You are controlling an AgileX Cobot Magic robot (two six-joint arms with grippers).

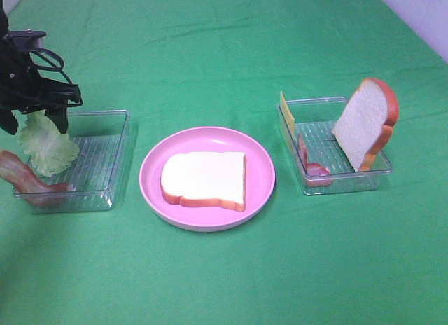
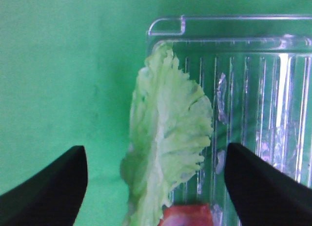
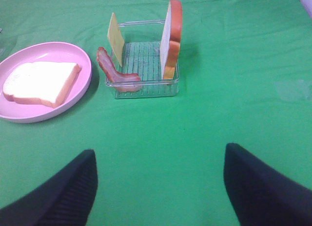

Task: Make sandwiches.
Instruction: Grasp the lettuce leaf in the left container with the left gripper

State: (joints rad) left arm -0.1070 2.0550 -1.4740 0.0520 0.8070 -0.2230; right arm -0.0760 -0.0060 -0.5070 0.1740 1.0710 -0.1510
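One white bread slice (image 1: 205, 179) lies flat on the pink plate (image 1: 260, 192); it also shows in the right wrist view (image 3: 40, 83). A light green lettuce leaf (image 1: 47, 148) stands on edge in the left clear tray (image 1: 105, 164), with a bacon strip (image 1: 26, 176) at its front corner. My left gripper (image 1: 35, 120) hangs open just above the leaf; in the left wrist view the leaf (image 2: 165, 138) sits between the spread fingers (image 2: 53, 187), not touching them. The right tray (image 1: 346, 174) holds a second bread slice (image 1: 367, 122), a cheese slice (image 1: 284, 109) and bacon (image 1: 312, 162). My right gripper (image 3: 158, 187) is open and empty over bare cloth.
A green cloth (image 1: 224, 276) covers the whole table. The plate stands between the two trays. In the right wrist view the right tray (image 3: 144, 87) lies ahead of the gripper, with the plate (image 3: 73, 97) beside it.
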